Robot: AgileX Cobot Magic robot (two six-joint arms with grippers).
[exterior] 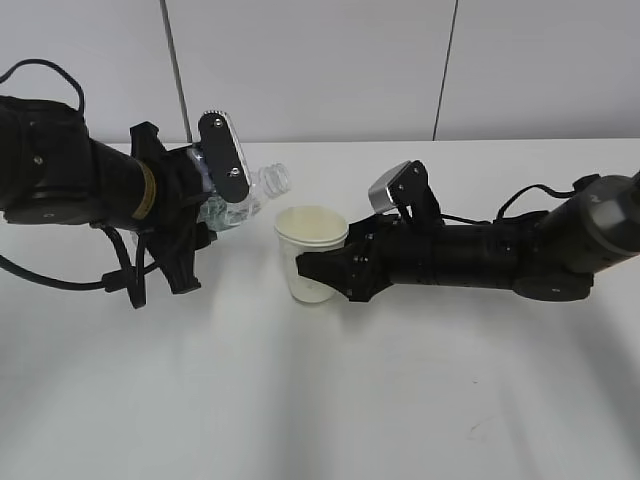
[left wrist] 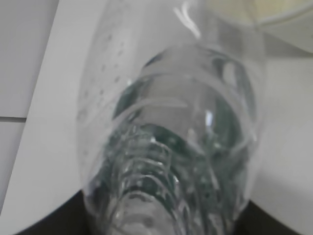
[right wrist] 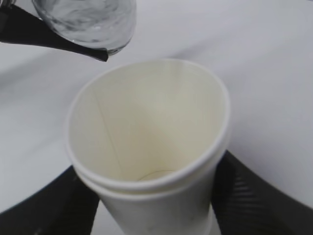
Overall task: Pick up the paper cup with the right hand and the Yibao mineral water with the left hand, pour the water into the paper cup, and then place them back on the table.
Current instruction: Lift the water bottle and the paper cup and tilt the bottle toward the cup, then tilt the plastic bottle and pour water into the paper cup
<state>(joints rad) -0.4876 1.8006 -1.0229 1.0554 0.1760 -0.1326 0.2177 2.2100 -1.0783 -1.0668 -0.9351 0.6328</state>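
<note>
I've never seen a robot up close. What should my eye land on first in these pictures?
First, the two black arms meeting mid-table: the left hand grips the Yibao mineral water, tipped with its open neck pointing at the paper cup. The right hand clamps that cream cup from its right side. Seen from the right wrist, the cup's inside looks dry, so nothing seems poured yet.

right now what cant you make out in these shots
- Left wrist view: the Yibao mineral water fills the frame, blurred; left hand fingertips hidden behind it.
- Right wrist view: the paper cup bottom is cut off by the frame edge; water level unclear.
- Exterior view: the bottle label is hidden by the left hand.
</note>
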